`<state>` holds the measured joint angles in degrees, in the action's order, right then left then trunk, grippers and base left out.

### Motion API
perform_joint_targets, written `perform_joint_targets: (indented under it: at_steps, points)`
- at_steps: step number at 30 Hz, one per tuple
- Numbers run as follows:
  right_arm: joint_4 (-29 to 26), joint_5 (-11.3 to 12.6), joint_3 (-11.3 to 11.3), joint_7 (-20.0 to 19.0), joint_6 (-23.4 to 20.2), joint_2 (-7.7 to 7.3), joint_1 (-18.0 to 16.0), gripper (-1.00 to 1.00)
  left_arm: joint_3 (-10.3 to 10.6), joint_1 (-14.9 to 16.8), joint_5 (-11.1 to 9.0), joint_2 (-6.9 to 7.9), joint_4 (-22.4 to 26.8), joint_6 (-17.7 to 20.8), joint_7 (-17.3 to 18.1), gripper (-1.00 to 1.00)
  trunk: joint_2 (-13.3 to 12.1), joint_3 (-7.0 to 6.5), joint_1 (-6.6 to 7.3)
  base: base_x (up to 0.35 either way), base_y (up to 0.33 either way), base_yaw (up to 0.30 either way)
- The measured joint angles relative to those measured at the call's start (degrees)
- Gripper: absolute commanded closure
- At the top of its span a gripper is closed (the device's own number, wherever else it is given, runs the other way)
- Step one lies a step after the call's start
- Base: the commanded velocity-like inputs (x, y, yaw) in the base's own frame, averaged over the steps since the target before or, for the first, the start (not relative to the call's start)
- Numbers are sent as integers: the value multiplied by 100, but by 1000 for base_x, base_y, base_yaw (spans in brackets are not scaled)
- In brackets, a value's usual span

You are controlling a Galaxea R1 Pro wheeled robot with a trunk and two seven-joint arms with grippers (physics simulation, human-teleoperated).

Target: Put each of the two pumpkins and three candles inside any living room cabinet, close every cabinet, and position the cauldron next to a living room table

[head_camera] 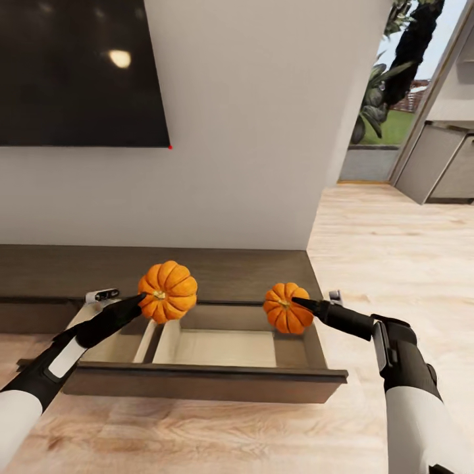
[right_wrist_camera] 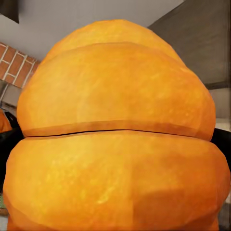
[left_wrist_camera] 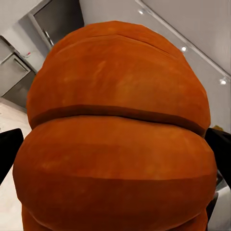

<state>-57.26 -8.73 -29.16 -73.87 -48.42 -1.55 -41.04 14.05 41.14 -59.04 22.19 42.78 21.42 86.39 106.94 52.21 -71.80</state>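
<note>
Two orange ribbed pumpkins hang above an open drawer [head_camera: 217, 385] of the long dark-brown cabinet [head_camera: 250, 270]. My left gripper [head_camera: 146, 299] is shut on the larger-looking pumpkin [head_camera: 168, 290] over the drawer's left back part. My right gripper [head_camera: 296, 303] is shut on the other pumpkin [head_camera: 286, 307] over the drawer's right back corner. Each wrist view is close on its orange pumpkin [left_wrist_camera: 115, 139] [right_wrist_camera: 115, 134], with dark fingers [left_wrist_camera: 7, 149] [right_wrist_camera: 224, 144] at the sides. The drawer's light interior has a divider near the left and holds nothing visible.
A black TV screen [head_camera: 79, 72] hangs on the white wall above the cabinet. Light wood floor [head_camera: 388, 263] runs to the right toward a doorway with plants and grey kitchen cupboards [head_camera: 441, 164]. The pulled-out drawer front sticks out toward me.
</note>
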Motion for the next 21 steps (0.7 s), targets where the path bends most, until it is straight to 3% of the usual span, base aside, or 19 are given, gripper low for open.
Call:
perform_joint_targets:
  at_steps: [2, 3, 5, 7, 11, 21]
  points:
    - [172, -18, 7, 57, 76, 1, 1, 100, 11, -11, 13, -4, -8, -5, -139, 100, 0, 0, 0, 335, 0, 0]
    - [337, -36, 11, 113, 185, 3, 2, 100, 39, -29, 32, -32, -26, -10, -451, 100, 0, 1, -1, 335, 0, 0]
    - [623, -46, 12, 266, 373, 3, 2, 100, 182, -42, 47, -191, -181, -28, -968, 100, 0, 1, -1, 335, 0, 0]
    - [862, -39, 8, 409, 541, -1, 2, 100, 311, -46, 51, -346, -374, -36, -1202, 100, 0, 1, 0, 333, 0, 0]
    - [1278, -42, 12, 545, 821, -31, 2, 100, 565, -47, 125, -537, -718, -212, -1338, 100, 0, 0, 0, 172, 0, 0]
    - [1988, -26, 12, 657, 906, -29, 6, 100, 765, -66, 177, -639, -1587, -437, -1354, 100, 0, 0, 0, 14, 0, 0]
